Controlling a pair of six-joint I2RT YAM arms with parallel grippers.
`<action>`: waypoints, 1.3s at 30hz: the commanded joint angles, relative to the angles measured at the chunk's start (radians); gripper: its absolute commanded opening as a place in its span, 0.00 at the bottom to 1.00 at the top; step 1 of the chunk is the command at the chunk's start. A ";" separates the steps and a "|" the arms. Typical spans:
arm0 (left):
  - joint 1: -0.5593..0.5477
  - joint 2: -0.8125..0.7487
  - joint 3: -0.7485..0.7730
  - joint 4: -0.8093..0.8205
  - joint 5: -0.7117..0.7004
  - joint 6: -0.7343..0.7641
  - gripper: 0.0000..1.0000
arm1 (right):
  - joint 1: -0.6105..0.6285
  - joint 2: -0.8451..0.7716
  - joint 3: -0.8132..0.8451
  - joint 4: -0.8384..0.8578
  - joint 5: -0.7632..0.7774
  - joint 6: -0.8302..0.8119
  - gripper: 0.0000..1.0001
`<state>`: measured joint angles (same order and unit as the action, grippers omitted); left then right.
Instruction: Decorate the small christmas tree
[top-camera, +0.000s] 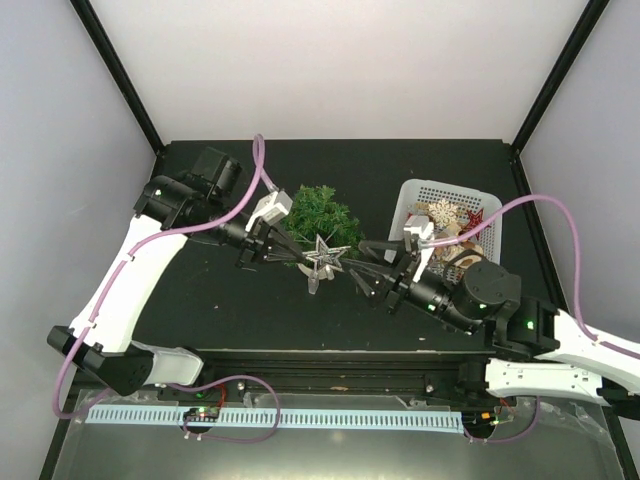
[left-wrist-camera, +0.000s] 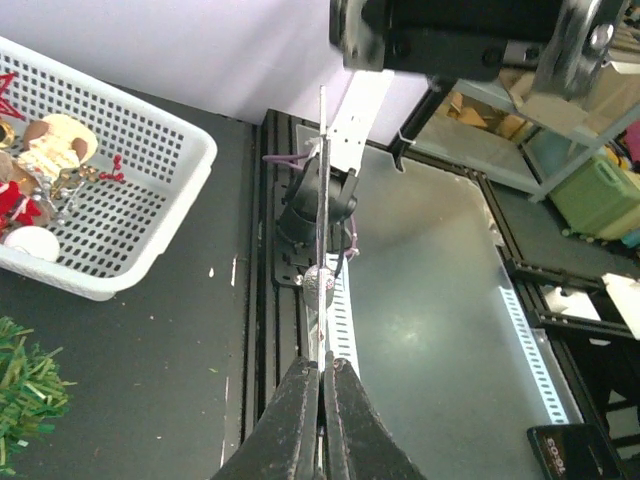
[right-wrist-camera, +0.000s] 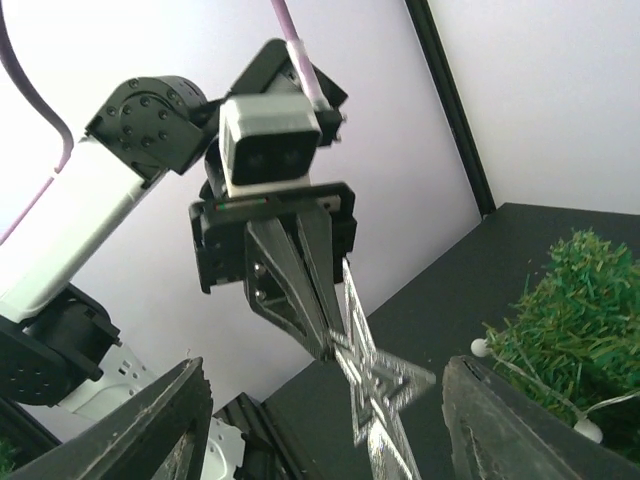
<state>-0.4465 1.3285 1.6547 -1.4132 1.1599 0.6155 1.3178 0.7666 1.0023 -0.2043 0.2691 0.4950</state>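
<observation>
The small christmas tree (top-camera: 322, 210) stands mid-table, and its green needles show at the right of the right wrist view (right-wrist-camera: 575, 310). Just in front of it a silver glitter star (top-camera: 325, 256) hangs in the air. My left gripper (top-camera: 298, 256) is shut on one point of the star. In the left wrist view the star (left-wrist-camera: 323, 200) appears edge-on, rising from the closed left gripper (left-wrist-camera: 324, 366). My right gripper (top-camera: 361, 266) is open. Its fingers (right-wrist-camera: 170, 420) stand wide on either side of the star (right-wrist-camera: 378, 385) without touching it.
A white mesh basket (top-camera: 412, 196) of ornaments sits at the right behind the right arm; it also shows in the left wrist view (left-wrist-camera: 150, 160). White bead lights (right-wrist-camera: 588, 430) hang on the tree. The black rail and table's front edge lie near the arm bases.
</observation>
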 joint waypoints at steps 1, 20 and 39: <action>-0.030 -0.017 -0.005 -0.053 -0.001 0.065 0.02 | 0.004 0.015 0.083 -0.152 -0.002 -0.078 0.65; -0.104 -0.010 -0.015 -0.139 0.012 0.140 0.02 | 0.003 0.052 0.112 -0.238 -0.090 -0.111 0.36; -0.111 -0.012 -0.032 -0.055 -0.111 0.058 0.41 | 0.004 0.097 0.177 -0.305 -0.092 -0.139 0.01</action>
<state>-0.5507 1.3285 1.6337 -1.5150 1.1172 0.7170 1.3205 0.8574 1.1542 -0.5098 0.1547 0.3752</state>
